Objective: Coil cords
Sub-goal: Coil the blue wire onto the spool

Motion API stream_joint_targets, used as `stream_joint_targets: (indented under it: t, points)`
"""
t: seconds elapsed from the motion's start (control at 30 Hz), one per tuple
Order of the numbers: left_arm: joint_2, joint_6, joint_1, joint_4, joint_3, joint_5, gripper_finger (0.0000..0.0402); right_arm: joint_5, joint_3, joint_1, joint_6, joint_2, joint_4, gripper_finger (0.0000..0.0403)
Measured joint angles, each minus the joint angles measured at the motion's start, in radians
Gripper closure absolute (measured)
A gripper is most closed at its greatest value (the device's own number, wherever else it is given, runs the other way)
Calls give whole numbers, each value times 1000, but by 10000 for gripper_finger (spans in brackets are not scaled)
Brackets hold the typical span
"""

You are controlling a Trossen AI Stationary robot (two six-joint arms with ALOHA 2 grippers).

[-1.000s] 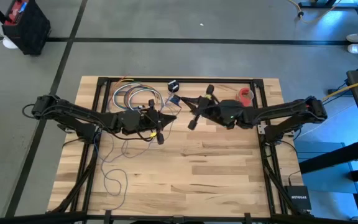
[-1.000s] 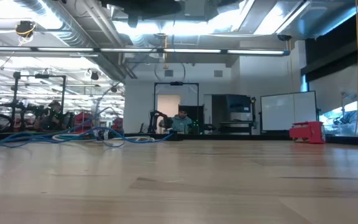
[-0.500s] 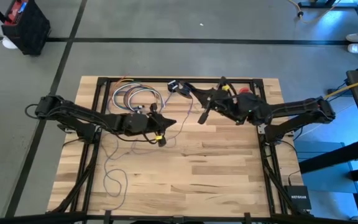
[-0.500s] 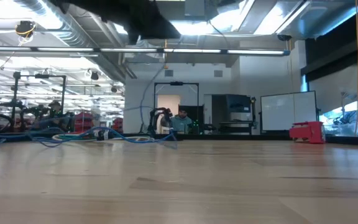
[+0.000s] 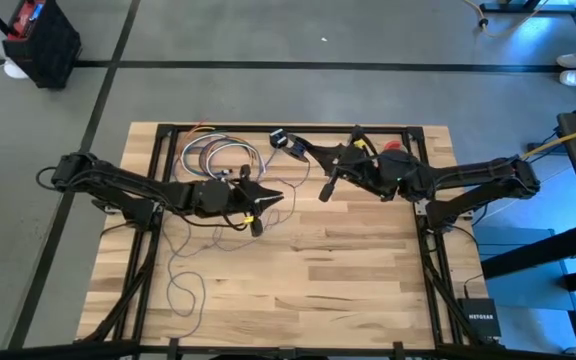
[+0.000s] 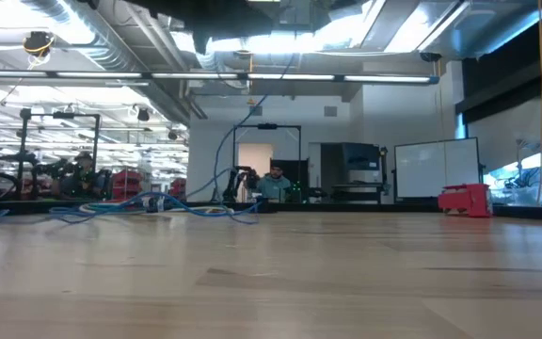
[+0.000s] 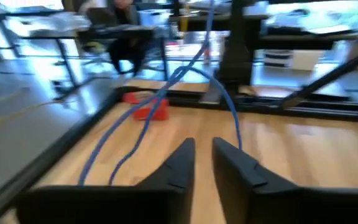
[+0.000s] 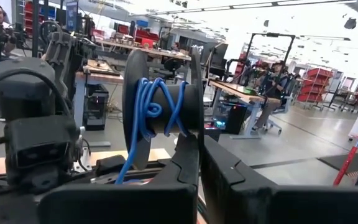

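Overhead, both dark arms reach inward over the far half of the wooden table [image 5: 298,270]. The left gripper [image 5: 265,200] sits left of centre, just in front of a bundle of multicoloured looped wires [image 5: 213,155]; seen from its wrist, its fingers [image 7: 179,163] stand nearly together with only a narrow slot between them, and nothing is visibly clamped there. The right gripper [image 5: 313,165] lies near the far edge, right of the bundle. In the right wrist view its fingers [image 8: 188,165] are closed to a thin gap on the rim of a black round spool [image 8: 160,115], held upright, with several turns of the blue cord [image 8: 151,112] crossed around its hub. From the spool the cord runs off toward the left arm: in the left wrist view it [image 7: 185,71] arcs through the air above the left fingers, and in the low view it [image 6: 219,165] rises from the tabletop in a curve up to the arms overhead. The remaining cord [image 5: 183,270] trails in loose, thin curves across the table's left side toward the near edge. A small red object [image 5: 396,153] rests by the far edge beside the right arm; a person [image 6: 273,181] shows in the room beyond.
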Motion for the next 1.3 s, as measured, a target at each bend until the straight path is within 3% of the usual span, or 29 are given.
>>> stream_joint_targets:
  t: [0.1, 0.3, 0.73, 0.87, 1.2, 1.3]
  points:
    - [3, -23, -3, 6, 0, 90, 303, 0, 0, 0, 0, 0, -6, 395]
    - [43, -72, 2, 31, 0, 94, 246, 0, 0, 0, 0, 1, -11, 395]
    - [187, -94, 13, 189, 2, 105, 231, 0, -1, 0, -1, 1, -31, 395]
    - [187, -94, 13, 202, 2, 105, 252, 0, -1, 0, -1, 1, -31, 395]
    - [187, -51, 29, 223, 3, 105, 381, 0, -1, 0, -1, 2, -30, 395]
    - [187, -42, 29, 205, 3, 105, 395, 0, -1, 0, -1, 2, -29, 395]
